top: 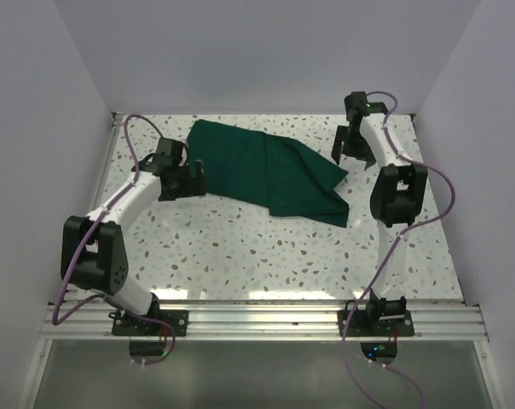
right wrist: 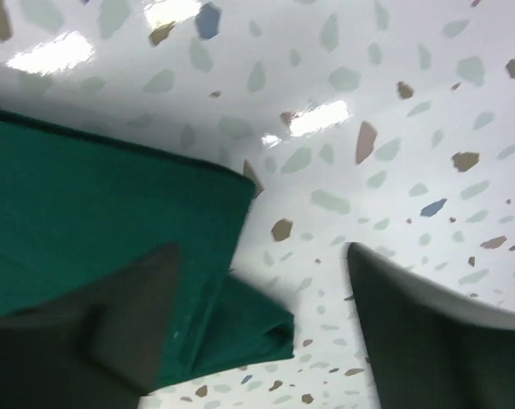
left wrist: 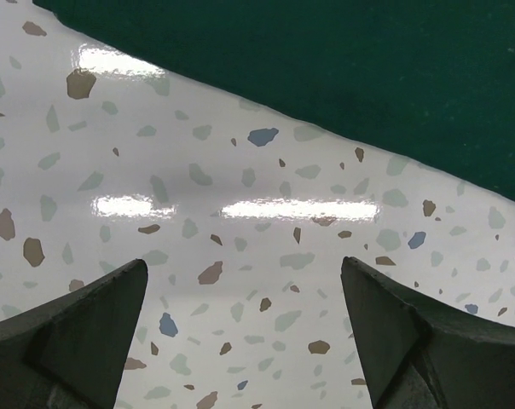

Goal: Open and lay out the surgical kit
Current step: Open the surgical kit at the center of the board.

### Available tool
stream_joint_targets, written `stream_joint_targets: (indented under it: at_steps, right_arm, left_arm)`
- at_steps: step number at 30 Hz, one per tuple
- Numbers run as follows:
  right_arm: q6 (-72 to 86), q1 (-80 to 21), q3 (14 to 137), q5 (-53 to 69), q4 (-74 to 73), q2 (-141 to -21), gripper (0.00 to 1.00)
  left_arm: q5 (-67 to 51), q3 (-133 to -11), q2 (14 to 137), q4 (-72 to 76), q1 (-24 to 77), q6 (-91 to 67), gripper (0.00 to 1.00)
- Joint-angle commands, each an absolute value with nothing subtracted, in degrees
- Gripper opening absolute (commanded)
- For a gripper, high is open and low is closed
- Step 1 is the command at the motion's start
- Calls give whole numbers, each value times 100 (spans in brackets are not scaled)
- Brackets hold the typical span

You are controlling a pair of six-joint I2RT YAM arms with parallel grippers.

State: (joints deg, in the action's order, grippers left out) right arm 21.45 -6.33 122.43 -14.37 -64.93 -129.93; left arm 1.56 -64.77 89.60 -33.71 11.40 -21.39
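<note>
Your left gripper [left wrist: 245,277] stands wide apart, the green cloth wrap [top: 266,170] just ahead of its tips. Your right gripper [right wrist: 266,264] is parted too, a folded corner beside its finger. Likely soft, limp, light: pinch that loose corner.

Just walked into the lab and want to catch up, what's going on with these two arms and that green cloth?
Two robot arms are working on a dark green cloth that lies folded and rumpled on the speckled table. The left gripper is open over bare table by the cloth's left edge. The right gripper, jaws apart, is at the cloth's right corner, gripping nothing. The cloth is not yet spread flat.
</note>
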Motion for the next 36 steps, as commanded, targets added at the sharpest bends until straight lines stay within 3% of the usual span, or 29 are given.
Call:
stream_joint_targets:
  at_steps: [1,8,21,36]
  right_arm:
    - [2180,-458,12708,-1617,-6750,-13262,98]
    - [2250,-88,12605,-1416,-6794,-12860,98]
    - [2663,-500,8713,342,-5239,-9837,98]
    - [2400,-914,7366,158,-5466,-8640,98]
  left_arm:
    - [-104,-6811,8982,-3322,1151,-2021,100]
    - [-422,-7171,9236,-3137,1722,-2188,100]
    - [-562,-8822,11468,-2997,3366,-3031,100]
    - [-677,-9632,12621,-2909,4201,-3840,100]
